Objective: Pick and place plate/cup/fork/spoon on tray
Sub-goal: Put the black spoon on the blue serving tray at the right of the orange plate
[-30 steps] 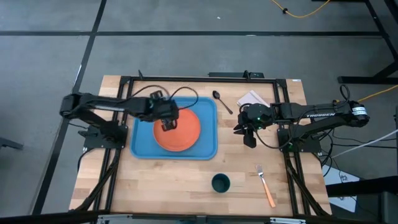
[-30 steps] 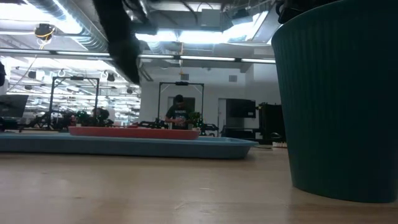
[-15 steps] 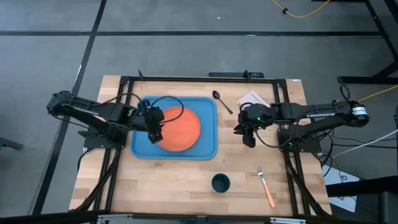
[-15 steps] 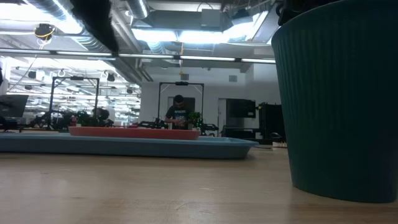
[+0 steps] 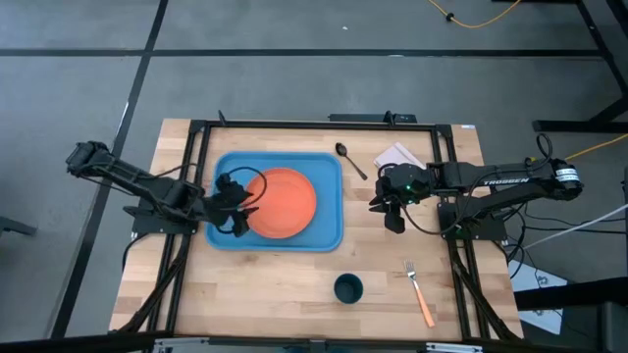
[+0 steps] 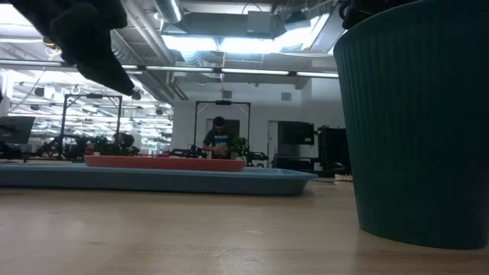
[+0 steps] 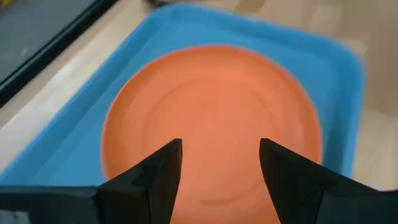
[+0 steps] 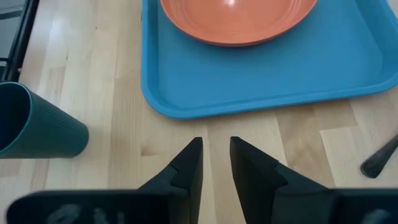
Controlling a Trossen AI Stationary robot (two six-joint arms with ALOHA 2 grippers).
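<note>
On the wooden tabletop, large light-blue rectangular plastic tray with rounded corners and raised rim, lying left of centre. Inside it, round flat orange plastic plate, filling less than half of the tray floor. Over the tray's left edge, left claw, fingers apart, empty, pointing toward the plate; in its wrist view, two dark fingers spread wide with the orange plate beyond them and the blue tray around it.

Right of the tray, raised above bare wood, right claw, fingers a narrow gap apart, holding nothing; in its wrist view, dark fingertips aimed at the near tray rim.

Near the front edge of the tabletop, small dark teal round cup, upright, well apart from the tray. Just right of the cup, metal fork with silver tines and long orange handle, lying flat. Near the tray's back right corner, small blackish spoon with oval bowl and thin handle, outside the rim. Beside the spoon, white sheet partly under the right arm.
</note>
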